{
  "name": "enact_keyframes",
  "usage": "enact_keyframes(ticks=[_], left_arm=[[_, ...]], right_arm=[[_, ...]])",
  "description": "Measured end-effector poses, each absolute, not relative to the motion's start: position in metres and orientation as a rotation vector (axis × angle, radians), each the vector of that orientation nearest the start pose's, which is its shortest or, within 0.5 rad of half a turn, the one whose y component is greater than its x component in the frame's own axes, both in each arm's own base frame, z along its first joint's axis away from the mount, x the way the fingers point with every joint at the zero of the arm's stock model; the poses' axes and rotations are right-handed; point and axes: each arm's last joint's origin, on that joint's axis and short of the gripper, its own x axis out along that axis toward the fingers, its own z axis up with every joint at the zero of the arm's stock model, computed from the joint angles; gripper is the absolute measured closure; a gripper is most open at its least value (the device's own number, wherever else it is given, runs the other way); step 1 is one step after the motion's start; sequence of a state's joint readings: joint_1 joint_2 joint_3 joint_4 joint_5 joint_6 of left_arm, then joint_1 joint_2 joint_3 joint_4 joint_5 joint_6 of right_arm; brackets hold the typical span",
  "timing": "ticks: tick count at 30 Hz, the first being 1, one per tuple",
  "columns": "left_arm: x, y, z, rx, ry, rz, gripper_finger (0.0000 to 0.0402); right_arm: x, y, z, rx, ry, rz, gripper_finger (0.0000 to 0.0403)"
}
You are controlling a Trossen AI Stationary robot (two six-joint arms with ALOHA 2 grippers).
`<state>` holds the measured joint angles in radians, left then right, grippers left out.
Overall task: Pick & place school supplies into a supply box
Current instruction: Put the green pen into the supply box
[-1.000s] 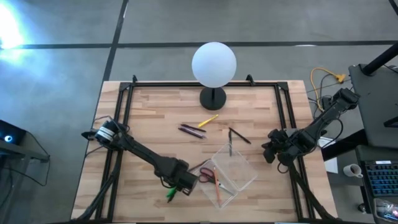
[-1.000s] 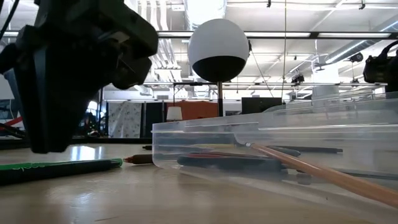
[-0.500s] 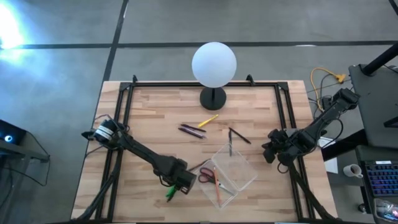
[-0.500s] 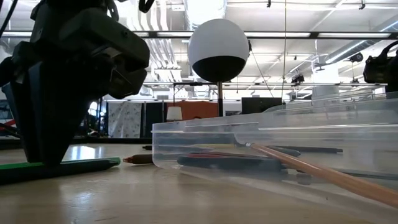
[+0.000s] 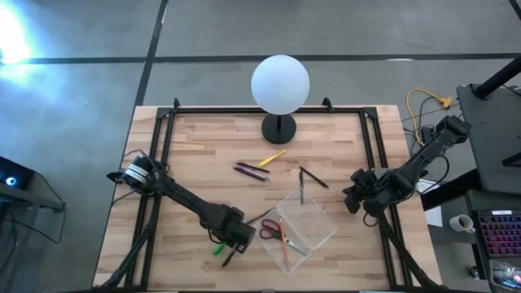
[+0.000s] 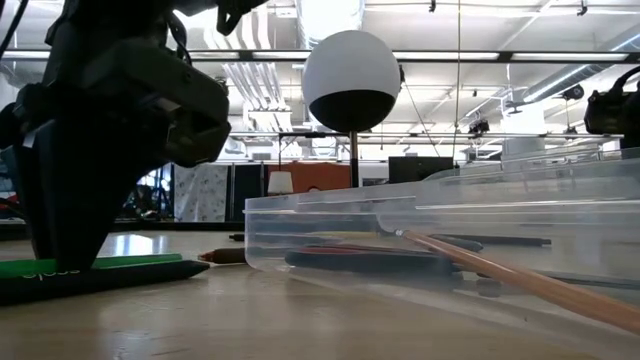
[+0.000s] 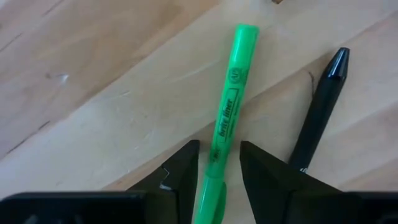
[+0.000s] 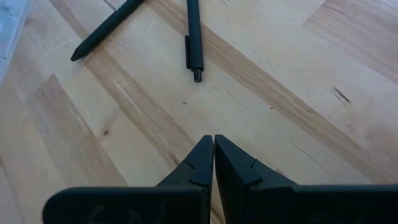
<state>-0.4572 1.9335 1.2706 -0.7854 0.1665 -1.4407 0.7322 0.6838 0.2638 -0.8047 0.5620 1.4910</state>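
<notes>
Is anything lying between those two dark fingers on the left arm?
Yes. In the left wrist view the bright green marker runs through the gap of the left gripper; a black pen lies beside it, outside.

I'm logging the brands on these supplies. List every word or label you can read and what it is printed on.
"brite liner", in black along the barrel of the green highlighter lying between the left gripper's fingers.
A small round mark near the highlighter's far end: too small to read.
Dark print on the highlighter in the low view: blurred, unreadable.
No other text shows on the pens, scissors, clear box or lamp.
</notes>
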Motion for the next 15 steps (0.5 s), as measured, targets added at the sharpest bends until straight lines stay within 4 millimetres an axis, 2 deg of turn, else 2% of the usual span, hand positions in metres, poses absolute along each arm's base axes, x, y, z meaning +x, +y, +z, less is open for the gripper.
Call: enact_keyframes(ticks=[5, 11, 15], left_arm=[[0.313, -0.159, 0.145, -0.916, 1.503, 0.611, 0.0312], [0.309, -0.157, 0.140, -0.891, 1.521, 0.615, 0.0385], [0.311, -0.158, 0.146, -0.883, 1.513, 0.605, 0.0388]], right_arm=[[0.080, 0.052, 0.138, 0.630, 0.819, -0.551, 0.0394], [0.080, 0.052, 0.137, 0.631, 0.832, -0.549, 0.0394], [0.080, 0.052, 0.137, 0.631, 0.833, -0.549, 0.0394]])
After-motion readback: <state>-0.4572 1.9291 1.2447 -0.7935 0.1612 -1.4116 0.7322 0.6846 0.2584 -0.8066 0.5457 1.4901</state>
